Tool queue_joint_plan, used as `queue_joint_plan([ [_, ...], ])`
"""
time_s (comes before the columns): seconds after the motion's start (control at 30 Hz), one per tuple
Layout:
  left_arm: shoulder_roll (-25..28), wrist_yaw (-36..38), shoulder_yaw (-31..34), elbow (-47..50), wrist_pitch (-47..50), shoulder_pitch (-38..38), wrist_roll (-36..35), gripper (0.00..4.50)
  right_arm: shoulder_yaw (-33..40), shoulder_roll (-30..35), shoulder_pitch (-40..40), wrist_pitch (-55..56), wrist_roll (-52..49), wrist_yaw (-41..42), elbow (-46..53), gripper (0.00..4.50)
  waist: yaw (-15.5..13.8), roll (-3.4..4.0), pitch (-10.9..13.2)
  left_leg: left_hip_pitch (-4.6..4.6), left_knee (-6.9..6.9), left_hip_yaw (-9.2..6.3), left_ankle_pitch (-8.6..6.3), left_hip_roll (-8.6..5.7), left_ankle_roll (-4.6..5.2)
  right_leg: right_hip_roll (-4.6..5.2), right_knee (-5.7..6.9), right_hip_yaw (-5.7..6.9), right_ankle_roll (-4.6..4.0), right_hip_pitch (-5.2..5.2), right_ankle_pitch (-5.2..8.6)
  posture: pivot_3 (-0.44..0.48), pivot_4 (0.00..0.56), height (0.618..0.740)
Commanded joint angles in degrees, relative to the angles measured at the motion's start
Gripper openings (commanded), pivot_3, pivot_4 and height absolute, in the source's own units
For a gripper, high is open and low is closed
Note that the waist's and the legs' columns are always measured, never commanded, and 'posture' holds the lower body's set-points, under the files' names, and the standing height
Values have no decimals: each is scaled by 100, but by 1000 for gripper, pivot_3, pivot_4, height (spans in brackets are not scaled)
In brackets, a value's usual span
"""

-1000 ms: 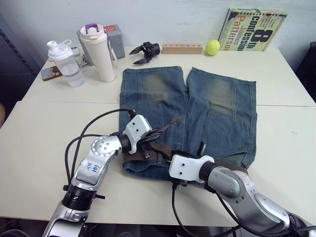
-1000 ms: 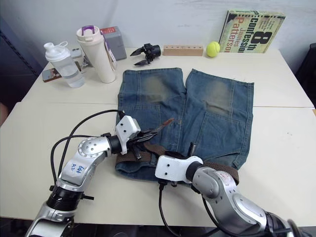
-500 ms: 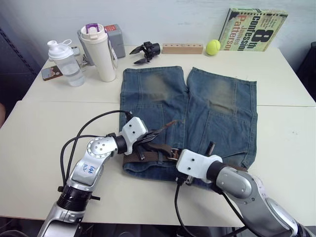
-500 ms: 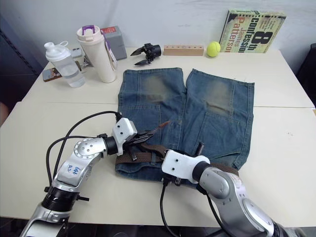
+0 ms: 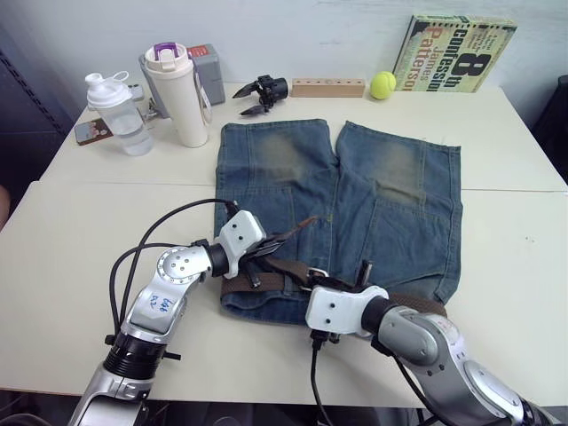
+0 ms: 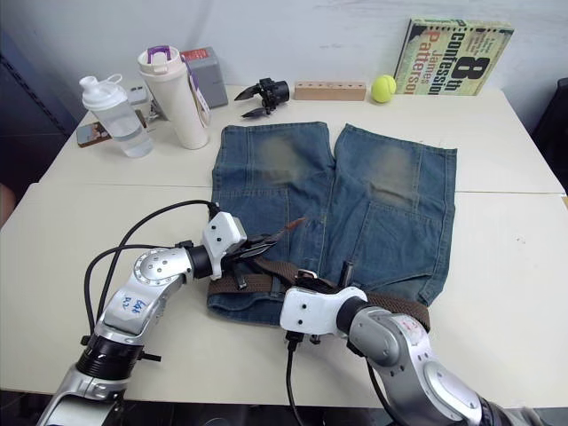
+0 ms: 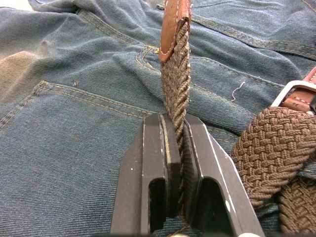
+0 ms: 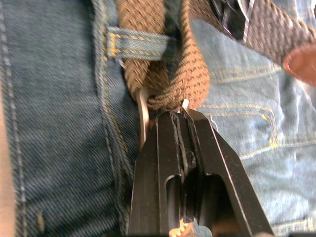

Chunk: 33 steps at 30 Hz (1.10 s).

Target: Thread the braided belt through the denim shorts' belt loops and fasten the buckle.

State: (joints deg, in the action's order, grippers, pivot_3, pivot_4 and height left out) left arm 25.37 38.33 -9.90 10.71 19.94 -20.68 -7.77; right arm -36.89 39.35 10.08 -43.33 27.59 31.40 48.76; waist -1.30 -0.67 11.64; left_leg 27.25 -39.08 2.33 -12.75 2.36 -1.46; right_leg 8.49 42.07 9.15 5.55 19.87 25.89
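- From the head views: a pale desk [image 5: 80, 231] against a light wall carries the denim shorts [image 5: 373, 195], legs pointing away. Behind them stand a bottle [image 5: 115, 111], a tumbler [image 5: 177, 93], a ball [image 5: 382, 84] and a book [image 5: 457, 53].
- Left wrist view: the left end effector [image 7: 177, 121] is clamped on the braided belt [image 7: 174, 89] below its tan tip.
- Right wrist view: the right end effector [image 8: 180, 114] is pinched on the belt beside the buckle [image 8: 143, 116], near one of the belt loops [image 8: 133, 42].

The denim shorts [image 5: 355, 204] lie flat at the centre of the tabletop [image 5: 71, 231], legs toward the top of the frame, waistband toward the bottom. The braided belt [image 5: 266, 282] lies along that waistband. In the upper left stand two bottles [image 5: 115, 111], with a box [image 5: 209, 71] behind them. A wooden block [image 5: 327, 87], a ball [image 5: 382, 84] and a book [image 5: 460, 53] line the upper edge.
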Motion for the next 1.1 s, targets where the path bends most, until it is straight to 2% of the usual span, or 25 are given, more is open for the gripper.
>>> queue_joint_plan([
  [0.03,-50,-1,5,204,-68,-71,-15,0,-320,167,7,148,294,427,-404,74,-1,0,0,0,0,0,0,0,0,0,0,0,0,0,0,0,150,657],
  [0.13,-60,-12,4,237,-58,-51,-23,0,-87,-21,-43,-346,-15,598,-314,74,1,0,0,0,0,1,0,0,0,0,-1,0,0,0,0,0,150,657],
  [0.3,-67,2,-13,252,-101,-37,-2,0,492,-407,-9,-1595,-822,1347,118,74,-5,-5,-3,-5,-1,-5,0,1,0,0,-3,0,0,-12,0,0,150,657],
  [0.4,-97,-8,-13,262,-89,-13,-23,0,827,-257,193,-2065,-1338,1877,395,74,-10,-5,-3,-5,-1,-10,0,0,0,1,-6,0,0,-16,0,0,150,657],
  [0.5,-105,-15,-28,247,-117,-11,-2,0,1028,-253,362,-2299,-1510,1978,350,74,-11,-5,-3,-5,-1,-12,-1,-1,1,1,-9,0,0,-18,0,0,150,657],
  [0.7,-137,-44,-34,290,-96,17,4,0,1362,-339,972,-2314,-1821,2013,15,74,-18,-5,-3,-4,0,-12,-4,-6,6,2,-18,1,0,-24,0,0,150,657],
  [0.83,-144,-47,-35,285,-99,12,19,0,1649,-470,1274,-2190,-2308,2227,335,74,-13,-5,-3,-4,0,-9,-3,-8,5,3,-18,2,0,-24,0,0,150,657],
  [1.1,-154,-60,-27,278,-109,6,44,0,1821,-385,1517,-2122,-2503,2051,58,74,-6,-5,-2,-2,4,-9,-3,-7,5,2,-16,2,0,-18,0,0,150,657],
])
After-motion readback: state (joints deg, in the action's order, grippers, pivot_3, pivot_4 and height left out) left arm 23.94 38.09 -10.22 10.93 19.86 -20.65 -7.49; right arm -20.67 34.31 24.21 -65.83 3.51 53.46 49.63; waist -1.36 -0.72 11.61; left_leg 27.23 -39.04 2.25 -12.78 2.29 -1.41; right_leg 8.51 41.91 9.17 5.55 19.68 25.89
